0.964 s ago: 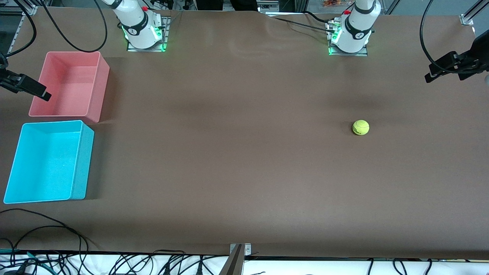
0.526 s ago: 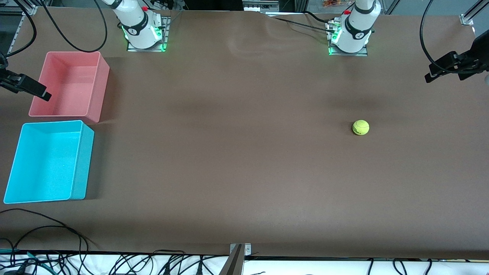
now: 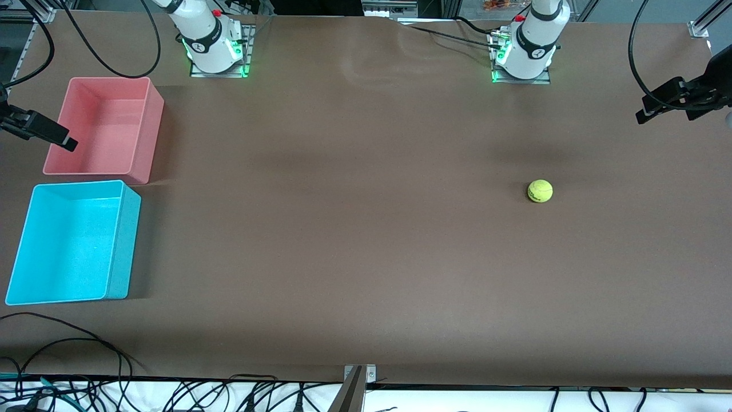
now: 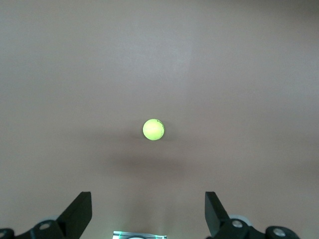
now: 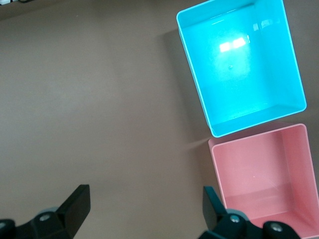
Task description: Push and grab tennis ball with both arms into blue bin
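Brown table [image 3: 366, 240] holds unlabelled-looking tennis ball [image 3: 540, 191], blue bin [image 3: 123, 240].

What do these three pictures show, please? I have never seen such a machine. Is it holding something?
Two white robot arms stand at a brown table. One picture looks down from a high camera facing them; the other two come from cameras on each arm's wrist. On the table lie a small fuzzy yellow-green tennis ball, toward the left arm's end, and, at the right arm's end, a bright blue plastic bin with a pink plastic bin beside it. The left gripper is above the ball, the right gripper beside the bins. Both are open and hold nothing.
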